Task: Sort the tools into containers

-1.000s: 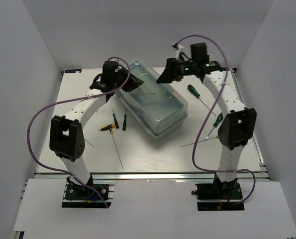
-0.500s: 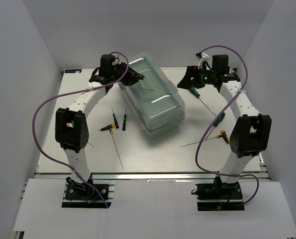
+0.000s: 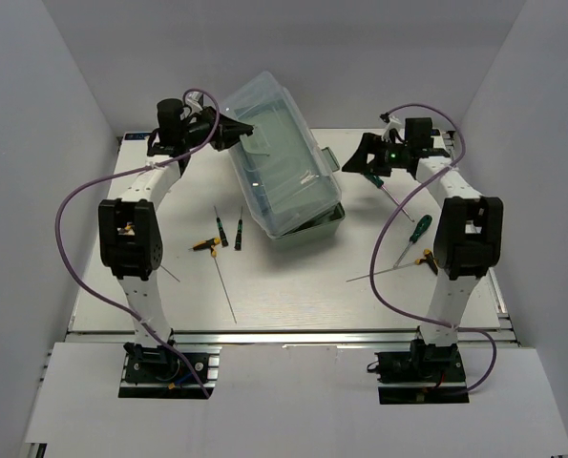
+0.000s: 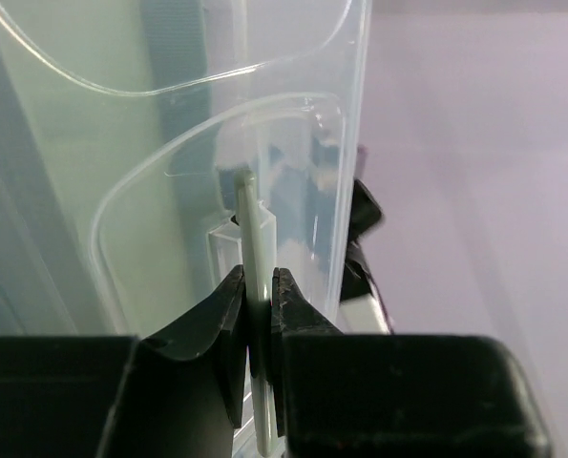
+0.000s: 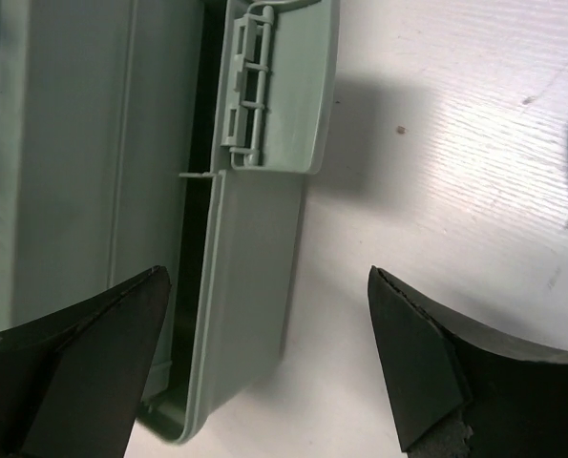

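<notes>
Lifted since a moment ago, the clear lid (image 3: 269,143) tilts up at upper centre, its thin carry handle (image 4: 248,205) clenched in the left hand (image 4: 258,286). It looks like light, flexible plastic, so that handle is the place to grip. The right hand (image 5: 267,277) hangs released beside the green box (image 5: 73,143). Screwdrivers (image 3: 418,229) lie on the desk (image 3: 293,296).

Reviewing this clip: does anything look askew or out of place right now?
Only the toolbox's clear lid stands out: it is tilted up off the mint base, pinched at its carry handle by the left pincer. The right pincer hangs open by the base. Nothing looks damaged or spilled.
</notes>
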{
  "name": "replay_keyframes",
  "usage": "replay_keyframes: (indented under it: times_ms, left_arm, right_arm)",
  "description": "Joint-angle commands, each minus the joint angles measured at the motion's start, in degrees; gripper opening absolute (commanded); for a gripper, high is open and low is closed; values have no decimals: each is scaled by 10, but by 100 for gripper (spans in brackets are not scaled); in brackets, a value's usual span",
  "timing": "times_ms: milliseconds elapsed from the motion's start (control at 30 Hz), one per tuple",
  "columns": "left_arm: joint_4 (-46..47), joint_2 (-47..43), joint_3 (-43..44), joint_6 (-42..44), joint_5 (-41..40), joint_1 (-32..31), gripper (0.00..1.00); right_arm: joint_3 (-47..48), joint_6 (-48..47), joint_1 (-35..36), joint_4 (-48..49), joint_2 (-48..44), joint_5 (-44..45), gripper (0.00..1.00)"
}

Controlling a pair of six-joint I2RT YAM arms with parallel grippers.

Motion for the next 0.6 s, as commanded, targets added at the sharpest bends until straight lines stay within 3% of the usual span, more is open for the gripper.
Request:
replay_keyframes:
  times_ms: [0, 133, 367, 567]
  left_arm:
    - [192, -18, 41, -86, 108, 0, 3]
    - [278, 6, 42, -165, 141, 4, 3]
    - [497, 44, 34, -317, 161, 16, 3]
    - [566, 61, 37, -377, 153, 24, 3]
  right_arm:
    - [35, 57, 2, 57, 51, -49, 89]
    - [76, 109, 6, 69, 97, -81, 87]
    - [61, 68, 41, 57, 82, -42, 86]
    - [8, 68, 49, 63, 47, -47, 83]
